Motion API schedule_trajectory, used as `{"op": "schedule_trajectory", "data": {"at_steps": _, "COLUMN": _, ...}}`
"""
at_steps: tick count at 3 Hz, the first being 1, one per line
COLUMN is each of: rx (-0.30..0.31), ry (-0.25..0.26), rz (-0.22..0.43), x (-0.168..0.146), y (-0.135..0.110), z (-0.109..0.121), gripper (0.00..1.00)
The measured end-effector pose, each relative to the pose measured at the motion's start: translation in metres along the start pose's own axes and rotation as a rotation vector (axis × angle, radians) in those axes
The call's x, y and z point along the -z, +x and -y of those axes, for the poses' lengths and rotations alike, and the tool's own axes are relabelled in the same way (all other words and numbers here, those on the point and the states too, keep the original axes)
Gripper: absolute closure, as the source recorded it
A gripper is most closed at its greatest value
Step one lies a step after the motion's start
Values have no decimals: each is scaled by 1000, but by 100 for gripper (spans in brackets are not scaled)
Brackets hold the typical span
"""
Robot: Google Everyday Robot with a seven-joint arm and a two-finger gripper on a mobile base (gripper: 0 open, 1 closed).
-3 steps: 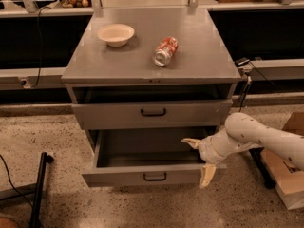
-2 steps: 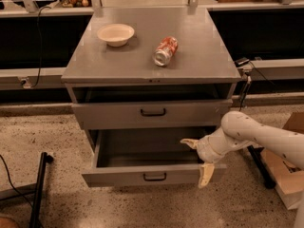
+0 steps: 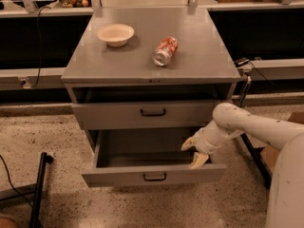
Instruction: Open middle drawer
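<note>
Evidently the tool (image 3: 194, 153) has eased left a little. A second ago its lower finger hung across the right end of the drawer front; now both pale fingers (image 3: 198, 160) sit just above that rim, spread apart with nothing between them. The middle drawer (image 3: 118, 177) has not shifted meanwhile. It stands pulled well out of the cabinet, with its black handle (image 3: 155, 176) untouched at the centre of the front. That reads as the arm (image 3: 247, 125) taking hold, so the task looks still under way. Room is tight close in: the drawer's right wall lies just beside the tool and the top drawer (image 3: 109, 115) overhangs it, so the free way out slants up toward the picture's right. Farther off, a cardboard box (image 3: 267, 156) lies on that side and a black stand (image 3: 39, 189) well to the other. The bowl (image 3: 115, 33) and can (image 3: 165, 51) on the surface (image 3: 204, 61) are well apart from all this.
</note>
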State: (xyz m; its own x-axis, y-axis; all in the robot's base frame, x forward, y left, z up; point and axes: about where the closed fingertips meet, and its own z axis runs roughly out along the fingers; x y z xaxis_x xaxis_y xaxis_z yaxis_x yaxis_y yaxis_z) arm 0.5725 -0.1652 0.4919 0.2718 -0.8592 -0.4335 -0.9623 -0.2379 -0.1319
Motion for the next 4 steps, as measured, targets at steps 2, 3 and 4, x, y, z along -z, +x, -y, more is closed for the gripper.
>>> {"op": "schedule_trajectory", "data": {"at_steps": 2, "rx": -22, "ry": 35, "rz": -40, "x": 2, "y": 2, "z": 14, "gripper": 89}}
{"op": "schedule_trajectory", "data": {"at_steps": 3, "rx": -23, "ry": 9, "rz": -41, "x": -8, "y": 3, "z": 11, "gripper": 100}}
{"op": "schedule_trajectory", "data": {"at_steps": 4, "rx": -35, "ry": 22, "rz": -52, "x": -21, "y": 6, "z": 16, "gripper": 100}}
